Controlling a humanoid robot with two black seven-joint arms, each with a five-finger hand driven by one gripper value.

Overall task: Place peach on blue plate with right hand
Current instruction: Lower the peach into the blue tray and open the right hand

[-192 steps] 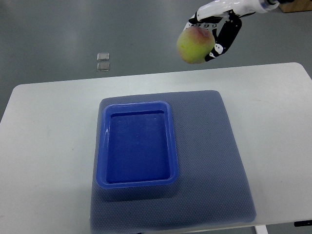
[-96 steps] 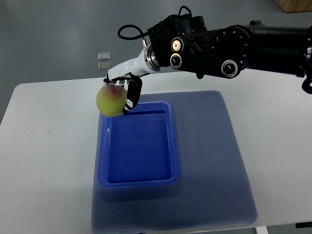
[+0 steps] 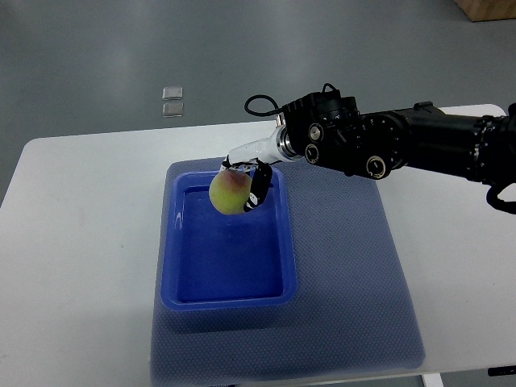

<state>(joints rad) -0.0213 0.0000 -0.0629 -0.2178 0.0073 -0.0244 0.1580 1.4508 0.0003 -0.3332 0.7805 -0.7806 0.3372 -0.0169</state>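
A yellow-green peach [image 3: 229, 193] with a red blush hangs over the far end of the blue plate [image 3: 172, 266], a deep rectangular tray. My right hand [image 3: 244, 182] is shut on the peach, white and black fingers wrapped around its top and right side. The black right arm [image 3: 387, 145] reaches in from the right edge. I cannot tell whether the peach touches the tray floor. The left arm is out of view.
The plate sits on a grey-blue mat [image 3: 347, 274] on a white table [image 3: 72, 242]. Two small clear squares [image 3: 171, 100] lie on the grey floor beyond the table's far edge.
The right hand carried the peach from high at the back right, swung left past the plate's far left corner, then came right and down over the plate's far end.
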